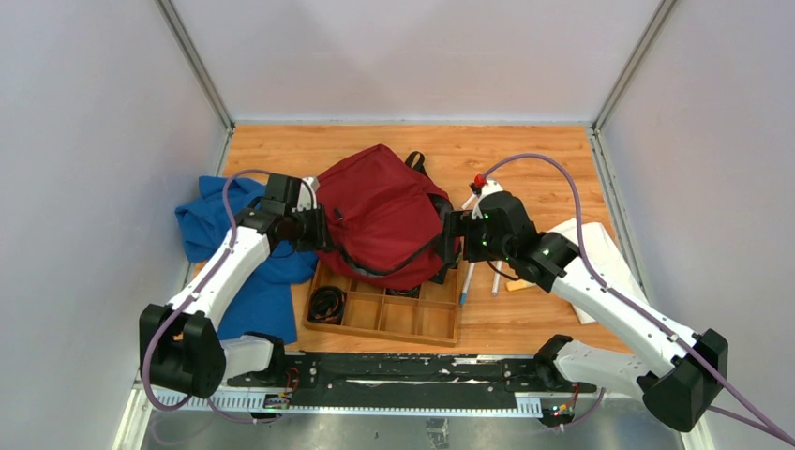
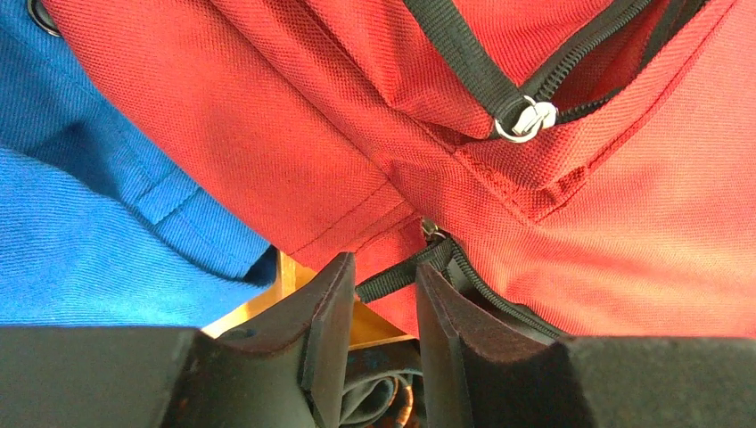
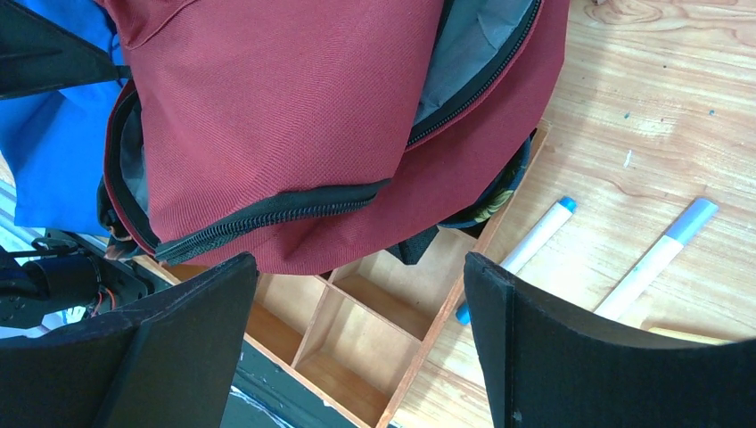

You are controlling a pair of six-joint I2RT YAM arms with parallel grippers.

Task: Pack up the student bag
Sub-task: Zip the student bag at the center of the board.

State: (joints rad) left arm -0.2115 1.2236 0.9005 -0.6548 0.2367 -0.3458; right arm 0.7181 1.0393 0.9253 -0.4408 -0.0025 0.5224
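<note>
The dark red student bag (image 1: pixel 380 216) lies in the middle of the table, its near edge overhanging the wooden tray (image 1: pixel 384 314). Its main zipper gapes, showing grey lining (image 3: pixel 464 62). My left gripper (image 1: pixel 319 228) is at the bag's left side. In the left wrist view its jaws (image 2: pixel 383 265) stand narrowly apart, and a black zipper pull strap (image 2: pixel 401 272) lies across the gap at their tips. My right gripper (image 1: pixel 453 239) is at the bag's right side. It (image 3: pixel 357 263) is wide open, with nothing between its fingers, above the tray's compartments (image 3: pixel 357 348).
A blue cloth (image 1: pixel 234 253) lies left of the bag, under the left arm. A rolled-up dark cloth (image 1: pixel 326 305) sits in the tray's left compartment. Two blue-capped pens (image 3: pixel 535 241) (image 3: pixel 660 254) lie right of the tray, with a white sheet (image 1: pixel 600 253) beyond them.
</note>
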